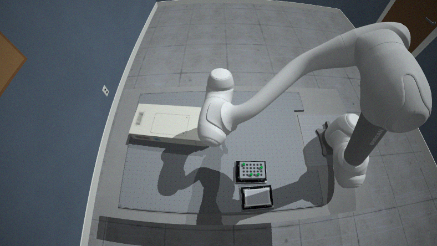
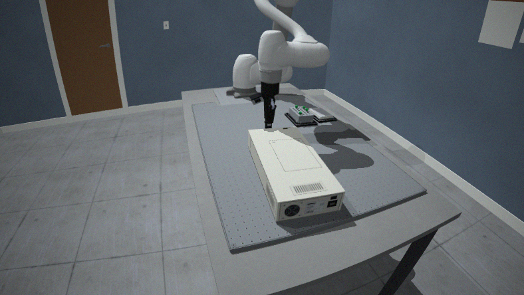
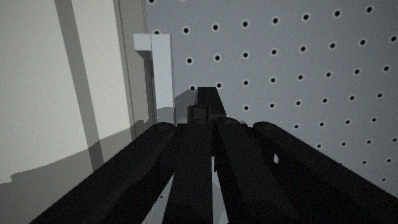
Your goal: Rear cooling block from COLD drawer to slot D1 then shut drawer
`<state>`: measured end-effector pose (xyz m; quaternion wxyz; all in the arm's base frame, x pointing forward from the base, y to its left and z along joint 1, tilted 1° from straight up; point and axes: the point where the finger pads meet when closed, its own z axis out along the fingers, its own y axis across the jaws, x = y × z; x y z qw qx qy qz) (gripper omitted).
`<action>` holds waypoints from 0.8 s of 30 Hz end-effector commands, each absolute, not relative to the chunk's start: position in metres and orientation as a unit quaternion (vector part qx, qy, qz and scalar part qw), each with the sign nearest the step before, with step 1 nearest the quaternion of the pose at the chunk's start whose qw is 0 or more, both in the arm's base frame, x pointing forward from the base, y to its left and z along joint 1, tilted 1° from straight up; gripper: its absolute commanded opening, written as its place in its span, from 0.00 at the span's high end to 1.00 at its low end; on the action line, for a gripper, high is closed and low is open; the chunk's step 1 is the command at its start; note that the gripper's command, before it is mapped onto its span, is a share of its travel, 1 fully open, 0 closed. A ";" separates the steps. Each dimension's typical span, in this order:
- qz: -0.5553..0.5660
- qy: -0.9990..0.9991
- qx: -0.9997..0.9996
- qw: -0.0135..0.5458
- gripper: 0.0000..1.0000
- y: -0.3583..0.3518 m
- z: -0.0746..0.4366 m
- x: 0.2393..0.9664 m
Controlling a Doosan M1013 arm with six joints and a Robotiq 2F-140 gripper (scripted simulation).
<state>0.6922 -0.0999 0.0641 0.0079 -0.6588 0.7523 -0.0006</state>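
The gripper (image 2: 268, 125) (image 3: 206, 101), fingers closed on nothing, points down beside the handle (image 3: 162, 72) of COLD (image 1: 166, 122) (image 2: 296, 161) (image 3: 30, 75), while a block (image 1: 252, 170) (image 2: 301, 114) with four tubes sits in a slot (image 1: 238, 180) (image 2: 308, 124).

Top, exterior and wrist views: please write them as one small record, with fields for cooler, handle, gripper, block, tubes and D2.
cooler: cream box
handle: pale bar at the cooler's front
gripper: shut, holding nothing, near the handle
block: grey block on D1
tubes: four, green tops
D2: no tubes
full drawer closure: cannot tell
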 end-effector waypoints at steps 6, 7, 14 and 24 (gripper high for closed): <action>-0.001 0.752 -0.659 0.009 0.90 -0.099 0.065 0.683; -0.001 0.752 -0.659 0.009 0.90 -0.098 0.065 0.681; -0.001 0.752 -0.659 0.009 0.90 -0.097 0.065 0.675; -0.001 0.752 -0.659 0.009 0.90 -0.096 0.065 0.667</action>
